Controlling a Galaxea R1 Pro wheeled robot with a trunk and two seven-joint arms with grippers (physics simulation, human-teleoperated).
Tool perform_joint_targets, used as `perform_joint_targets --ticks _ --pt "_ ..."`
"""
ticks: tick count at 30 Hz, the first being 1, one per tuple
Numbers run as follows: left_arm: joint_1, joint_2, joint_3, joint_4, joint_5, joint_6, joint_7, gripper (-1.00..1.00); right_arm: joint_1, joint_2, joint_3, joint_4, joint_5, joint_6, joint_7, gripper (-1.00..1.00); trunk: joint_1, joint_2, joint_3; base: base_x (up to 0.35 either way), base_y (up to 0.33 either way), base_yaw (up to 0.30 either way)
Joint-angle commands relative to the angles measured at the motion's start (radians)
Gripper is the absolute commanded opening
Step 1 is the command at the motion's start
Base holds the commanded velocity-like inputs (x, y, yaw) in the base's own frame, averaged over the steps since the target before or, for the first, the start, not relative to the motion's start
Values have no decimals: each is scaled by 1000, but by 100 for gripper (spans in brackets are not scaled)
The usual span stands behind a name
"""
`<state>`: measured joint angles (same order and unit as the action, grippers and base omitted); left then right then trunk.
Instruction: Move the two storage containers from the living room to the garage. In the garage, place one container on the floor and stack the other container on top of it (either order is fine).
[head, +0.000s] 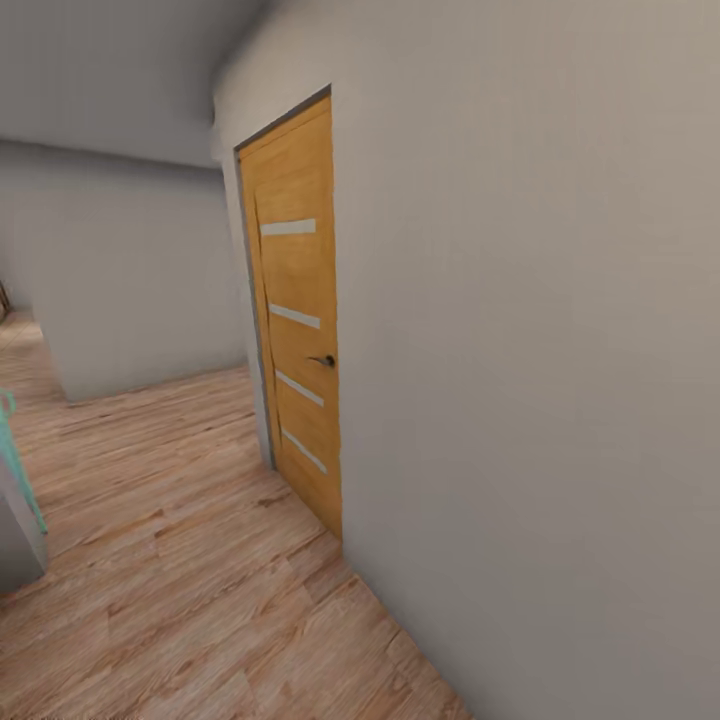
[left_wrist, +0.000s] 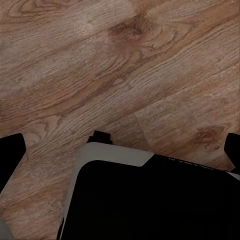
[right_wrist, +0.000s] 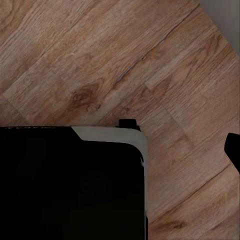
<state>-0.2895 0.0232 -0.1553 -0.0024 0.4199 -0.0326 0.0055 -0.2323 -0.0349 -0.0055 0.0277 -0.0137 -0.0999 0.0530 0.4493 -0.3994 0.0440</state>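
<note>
From my head camera, left to right: a grey-and-teal object at the near left, wood plank floor, a closed wooden door, then grey wall close on my right. Left gripper fingers stand spread over bare planks; right gripper's jaw state I cannot tell. I see no container between either gripper's fingers.

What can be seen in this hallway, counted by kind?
Wooden door: 1
Door handle: 1
Pale stripes on the door: 4
Teal-edged object at the side: 1
Total: 7
</note>
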Motion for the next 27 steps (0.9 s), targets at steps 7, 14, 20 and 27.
perform_joint_targets --ticks 7,14,20,27 --pt "0 0 -9 1 8 -7 0 100 -1 0 -1 3 -2 -6 4 100 1 -1 0 146 0 269" --pt "0 0 -8 1 8 -10 1 100 -1 0 -1 3 -2 -6 4 100 1 -1 0 14 0 269" --pt "0 0 -8 1 8 -10 1 100 -1 0 -1 3 -2 -6 4 100 1 -1 0 0 0 269" --pt "0 0 -9 1 8 -10 1 100 -1 0 -1 3 -2 -6 4 100 1 -1 0 0 0 269"
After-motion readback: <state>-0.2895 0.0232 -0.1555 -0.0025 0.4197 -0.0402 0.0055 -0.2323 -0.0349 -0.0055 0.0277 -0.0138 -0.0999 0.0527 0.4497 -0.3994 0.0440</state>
